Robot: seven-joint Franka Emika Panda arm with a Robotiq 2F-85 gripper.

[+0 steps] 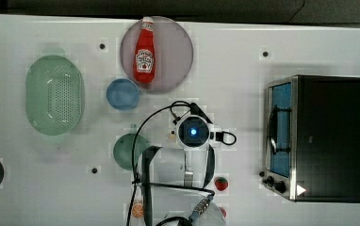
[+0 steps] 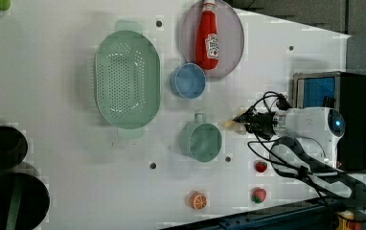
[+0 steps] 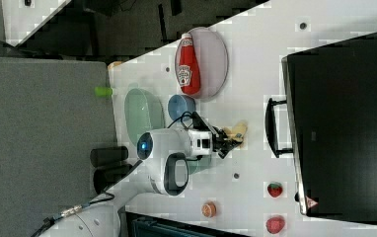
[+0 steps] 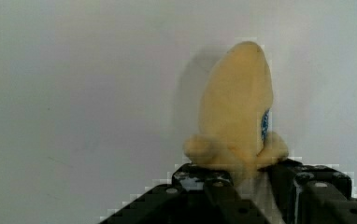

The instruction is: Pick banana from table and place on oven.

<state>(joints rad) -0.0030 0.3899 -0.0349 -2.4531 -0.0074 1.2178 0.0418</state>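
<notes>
In the top view the robot arm (image 1: 194, 136) covers almost all of the banana (image 1: 172, 135); just a tiny pale bit peeks out. The orange slice (image 1: 137, 209) is half hidden behind a cable. In the wrist view the black fingers (image 4: 200, 186) cover the banana's lower end and are cut off by the picture's edge.
</notes>
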